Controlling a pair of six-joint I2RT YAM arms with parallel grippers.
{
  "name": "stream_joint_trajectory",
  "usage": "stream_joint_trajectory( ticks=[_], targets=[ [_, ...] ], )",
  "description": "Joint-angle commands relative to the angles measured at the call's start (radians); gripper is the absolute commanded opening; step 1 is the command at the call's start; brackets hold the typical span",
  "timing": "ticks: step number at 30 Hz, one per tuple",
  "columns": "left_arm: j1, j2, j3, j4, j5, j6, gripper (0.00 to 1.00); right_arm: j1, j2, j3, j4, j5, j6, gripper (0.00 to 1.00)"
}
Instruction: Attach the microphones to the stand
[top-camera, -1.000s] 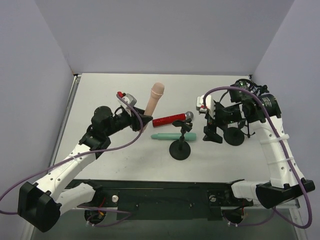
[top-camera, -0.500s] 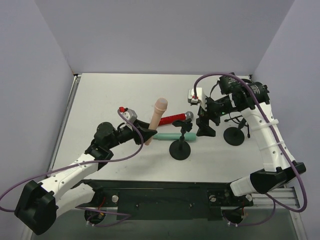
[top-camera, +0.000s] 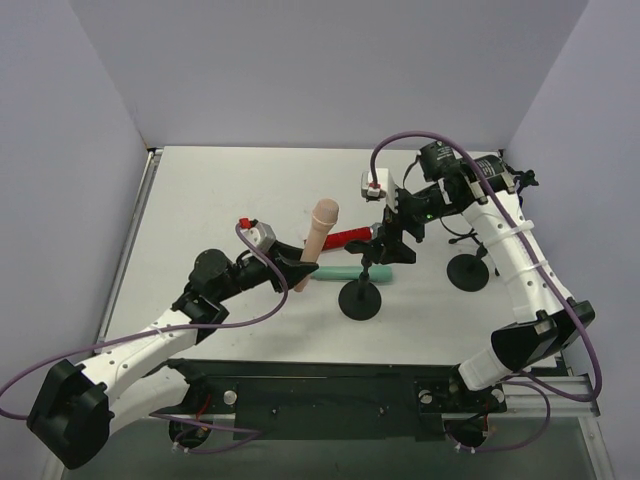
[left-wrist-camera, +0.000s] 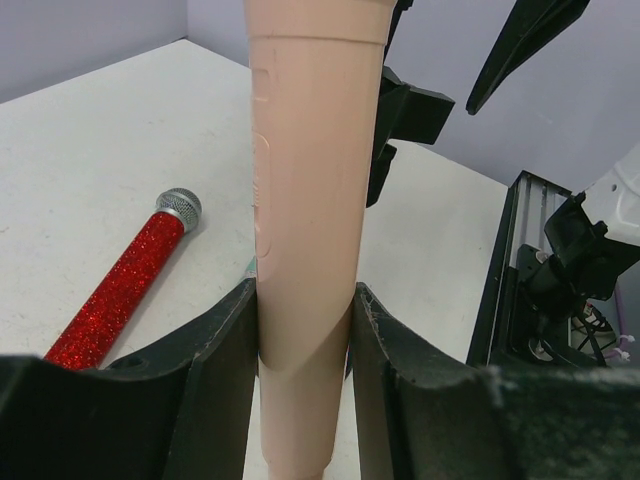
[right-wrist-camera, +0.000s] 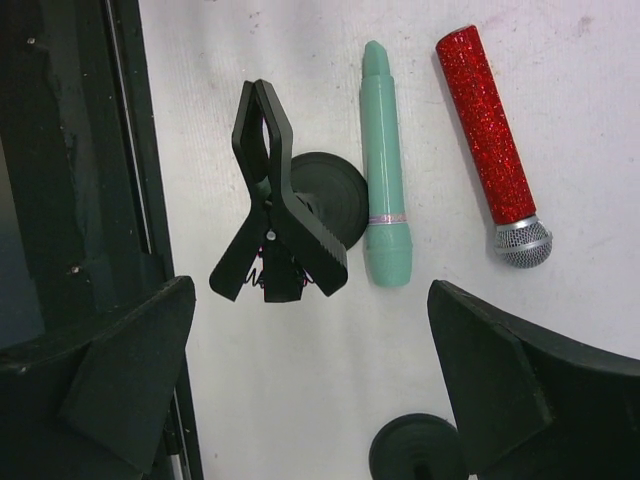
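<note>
The table (top-camera: 220, 180) I work on is matte white, faintly scuffed and speckled in places. Behind its far edge stands a plain lavender-grey back wall (top-camera: 330, 70). A left wall (top-camera: 60, 180) and a right wall (top-camera: 600, 100) of the same colour rise from its sides and meet the back one at the far corners (a three-sided booth, really). Along the table's left edge runs a pale metal strip (top-camera: 131, 235). Along its near edge lies a black plate (top-camera: 330, 390). The light is soft and even, with short, faint shadows on the tabletop.
</note>
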Motion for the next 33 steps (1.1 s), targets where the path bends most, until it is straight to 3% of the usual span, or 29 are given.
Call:
stream_joint_trajectory(
  ticks=[1,10,21,28,33],
  targets=[
    [-0.011,-0.021,0.003,0.07,-0.015,0.006,0.0,0.021,-0.001,-0.02,0.022,0.009,-0.008,0.96],
    [-0.02,-0.025,0.0,0.067,-0.016,0.01,0.0,0.024,-0.01,-0.097,0.018,-0.039,-0.225,0.96],
    [-0.038,-0.031,-0.005,0.073,-0.033,0.019,0.0,0.044,-0.019,-0.114,-0.004,-0.089,-0.242,0.93],
    [-0.046,-0.005,-0.009,0.115,-0.038,0.007,0.0,0.049,-0.017,-0.117,0.012,-0.088,-0.215,0.8],
    [-0.052,0.019,-0.014,0.17,-0.039,-0.011,0.0,0.049,-0.025,-0.131,0.015,-0.105,-0.212,0.57]
  ],
)
